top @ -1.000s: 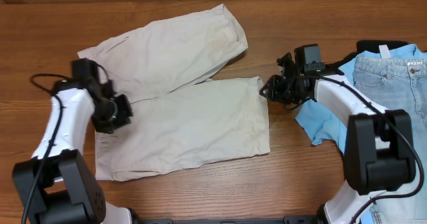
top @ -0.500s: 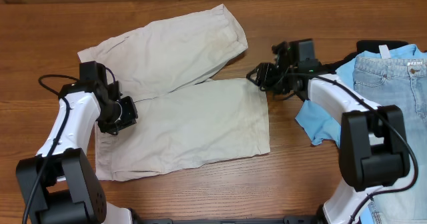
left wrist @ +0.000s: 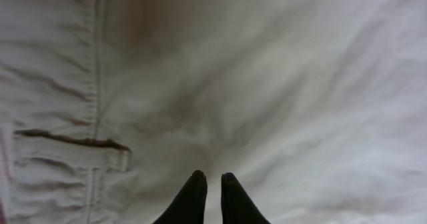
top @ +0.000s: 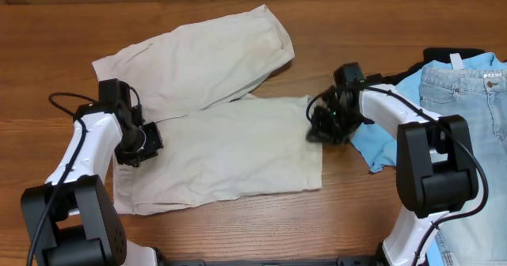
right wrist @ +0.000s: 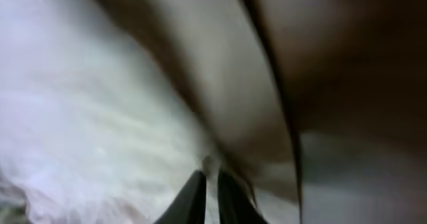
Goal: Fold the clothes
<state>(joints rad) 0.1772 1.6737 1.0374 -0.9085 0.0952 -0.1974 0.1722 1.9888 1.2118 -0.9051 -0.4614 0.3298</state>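
At the far left, the left gripper [top: 146,142] presses down on the waist end of the khaki shorts [top: 230,143], close to their left edge. In the left wrist view its two dark fingertips [left wrist: 195,184] stand almost together, with only a thin slit between them. The pale cloth puckers in creases that run toward the tips, but the gripper [left wrist: 210,179] rests on the fabric without gripping it. A stitched seam [left wrist: 99,51] and a belt loop lie just to the left of the tips.

The shorts lie spread flat on the wooden table [top: 356,218], around its middle, with the waistband toward the left. One leg angles up toward the upper right. The other leg runs straight across to the right and ends in a wide hem.

The right gripper [top: 318,129] sits at the upper corner of that hem. The right wrist view is blurred, but the fingers [right wrist: 193,191] are drawn close, with no cloth caught between them at the edge of the fabric, so this gripper [right wrist: 208,177] is not holding the shorts either.

Just right of it, a sky-blue shirt [top: 379,143] lies on the table, partly under the right arm. Light blue jeans [top: 467,100] rest at the far right edge, overlapping the shirt.
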